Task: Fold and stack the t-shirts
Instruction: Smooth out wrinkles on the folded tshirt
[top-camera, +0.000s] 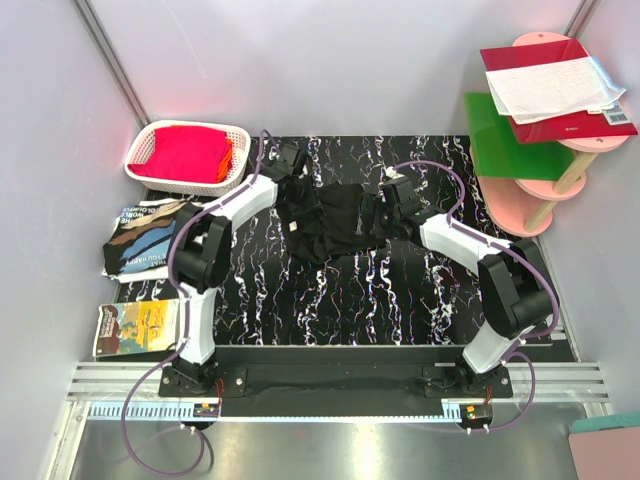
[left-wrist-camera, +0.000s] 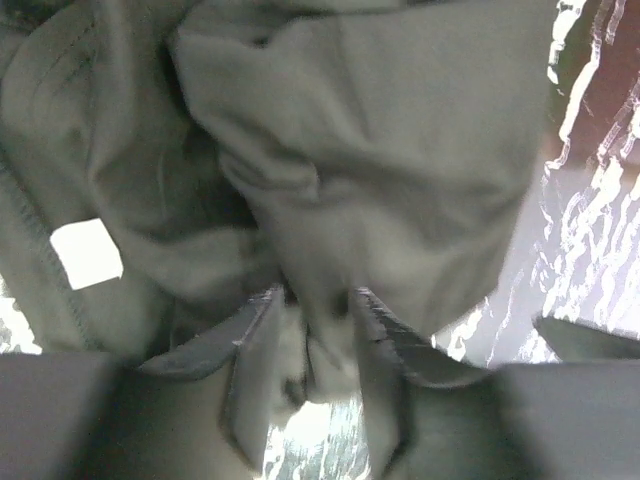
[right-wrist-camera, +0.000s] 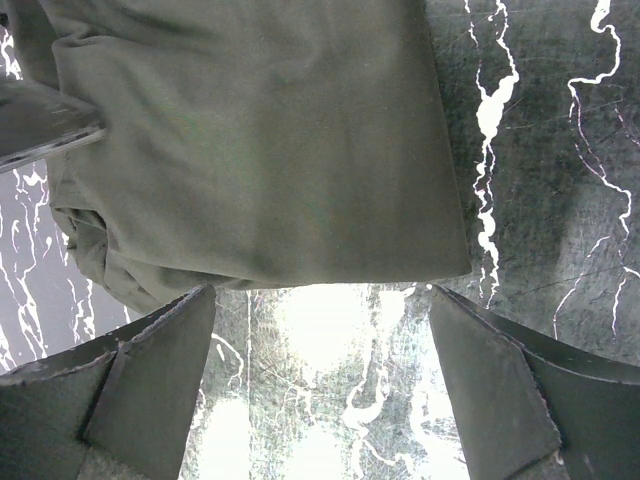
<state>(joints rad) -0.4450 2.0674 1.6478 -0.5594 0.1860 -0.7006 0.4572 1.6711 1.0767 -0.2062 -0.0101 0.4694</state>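
White walls close round a black bench (top-camera: 340, 290) veined with white. At its middle lies a crumpled t-shirt (top-camera: 335, 215), a dark bunched heap between the two arms. The left fingers (left-wrist-camera: 258, 345) stand close together with a fold of this cloth pinched between them; a white tag (left-wrist-camera: 87, 253) shows on the fabric just beyond. The right fingers (right-wrist-camera: 165, 370) are spread wide and hold nothing, the shirt's edge lying on the bench just ahead of their tips. A folded t-shirt (top-camera: 145, 235) with blue and tan print rests off the bench's left edge, near a white basket (top-camera: 180, 124) holding red cloth (top-camera: 190, 152). At the far right, a pink stand (top-camera: 520, 205) carries a green sheet (top-camera: 505, 140) and a red book (top-camera: 560, 128).
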